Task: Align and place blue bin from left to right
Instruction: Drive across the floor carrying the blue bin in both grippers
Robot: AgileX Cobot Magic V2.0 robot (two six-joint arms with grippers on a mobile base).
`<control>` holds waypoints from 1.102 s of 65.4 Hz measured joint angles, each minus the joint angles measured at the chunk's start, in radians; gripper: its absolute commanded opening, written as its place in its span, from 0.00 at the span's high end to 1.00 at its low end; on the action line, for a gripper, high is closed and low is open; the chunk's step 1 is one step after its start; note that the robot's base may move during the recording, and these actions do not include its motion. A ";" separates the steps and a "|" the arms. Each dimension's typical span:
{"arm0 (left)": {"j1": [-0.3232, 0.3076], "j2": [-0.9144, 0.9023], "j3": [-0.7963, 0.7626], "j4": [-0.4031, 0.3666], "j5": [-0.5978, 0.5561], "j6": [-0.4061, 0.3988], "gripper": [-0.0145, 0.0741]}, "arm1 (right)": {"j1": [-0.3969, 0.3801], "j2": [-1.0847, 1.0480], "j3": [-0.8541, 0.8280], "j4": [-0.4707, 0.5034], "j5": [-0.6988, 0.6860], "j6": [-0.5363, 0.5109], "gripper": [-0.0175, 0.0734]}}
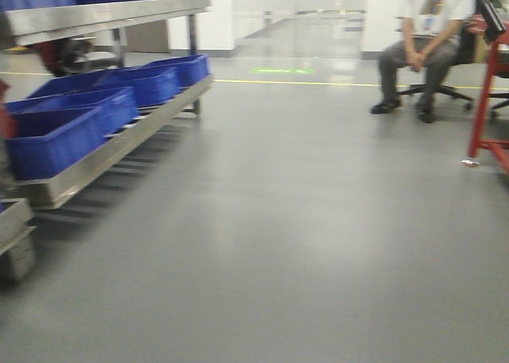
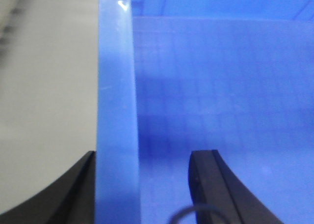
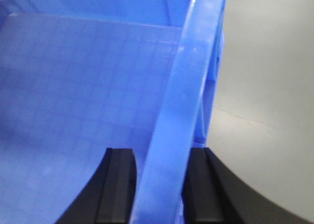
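Bin: a big bright-blue plastic bin (image 2: 221, 86) sits up close between both hands. Its rim is thick, smooth and shiny, and its inside bottom has a faint grid of squares.
Right hand (image 3: 158, 150): the black fingers press the rim from both sides and hold the bin.
Left hand (image 2: 145, 154): there is one finger on each side of the wall. The inner finger shows a gap, so I cannot tell if it grips.
Floor: the grey shiny floor (image 1: 278, 220) is smooth.
Rack: the metal shelf rack (image 1: 119, 144) on the left holds a row of blue crates (image 1: 56, 140).
Person: a seated person (image 1: 425, 44) is far off on the right.
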 measured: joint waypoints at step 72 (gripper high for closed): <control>0.000 0.000 0.000 0.000 0.000 0.000 0.96 | 0.000 0.000 0.000 0.000 0.000 0.000 0.88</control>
